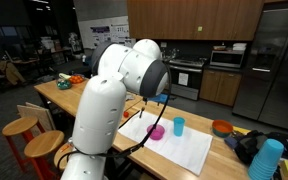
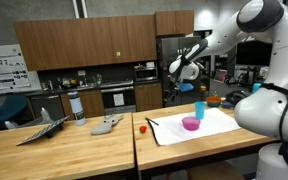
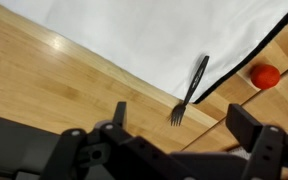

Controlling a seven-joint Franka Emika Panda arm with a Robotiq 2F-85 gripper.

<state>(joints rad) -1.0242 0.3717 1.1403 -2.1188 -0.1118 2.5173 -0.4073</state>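
In the wrist view my gripper [image 3: 184,128] is open and empty, hovering high above the wooden table. Below it lies a black fork [image 3: 191,88], handle on the white mat [image 3: 154,35], tines on the bare wood. A small red ball-like thing [image 3: 265,76] lies to its right. In an exterior view the gripper [image 2: 184,68] hangs well above the mat [image 2: 209,132], the fork [image 2: 152,123] and the red thing [image 2: 142,127]. A pink bowl [image 2: 191,123] and a blue cup [image 2: 199,109] stand on the mat. They also show as bowl [image 1: 157,131] and cup [image 1: 179,125].
A stack of blue cups [image 1: 267,158] and an orange bowl [image 1: 222,127] sit at the table's far end. A bottle [image 2: 78,108], a grey object [image 2: 106,125] and a flat dark item [image 2: 39,133] lie on the neighbouring table. Wooden stools [image 1: 24,126] stand beside it.
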